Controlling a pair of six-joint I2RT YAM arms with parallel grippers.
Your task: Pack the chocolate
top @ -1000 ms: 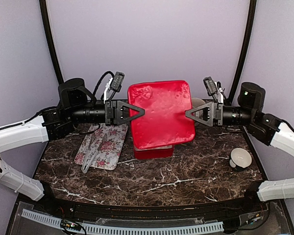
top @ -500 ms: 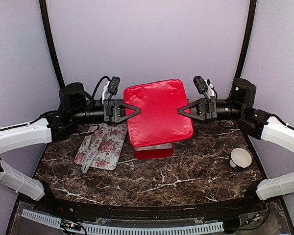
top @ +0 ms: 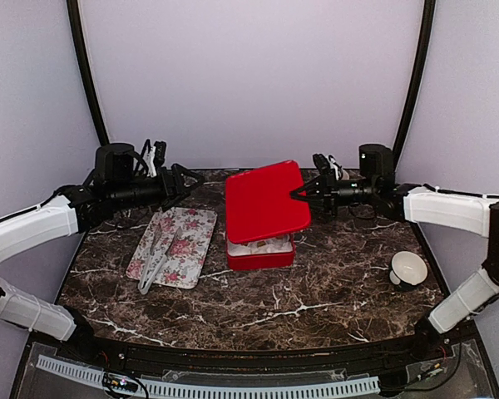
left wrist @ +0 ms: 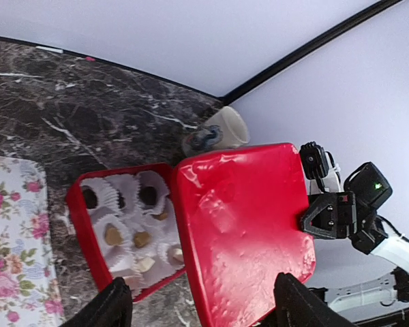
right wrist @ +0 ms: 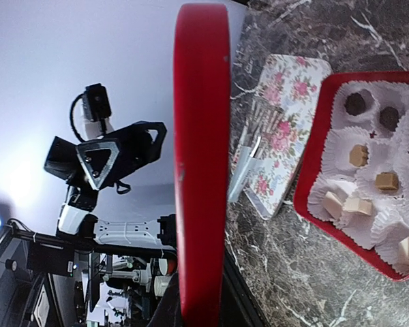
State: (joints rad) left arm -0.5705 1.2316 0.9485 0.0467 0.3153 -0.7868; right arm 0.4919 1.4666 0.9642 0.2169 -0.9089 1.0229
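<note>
While the right pincer (top: 299,193) clamps the red lid (top: 264,204), chocolate (left wrist: 142,238) lies seemingly just below; left pincer (top: 190,179) gapes empty.

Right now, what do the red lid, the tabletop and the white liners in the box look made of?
The red lid is glossy and slightly dimpled, with bright highlights: thin tin or hard plastic, hard to say which. The tabletop is dark brown with white veins: marble or a marble-print laminate. The white liners are pleated and matte, likely paper.

Floral tray (top: 191,241) – tongs (top: 155,258) on it, white cup (top: 408,268)
</note>
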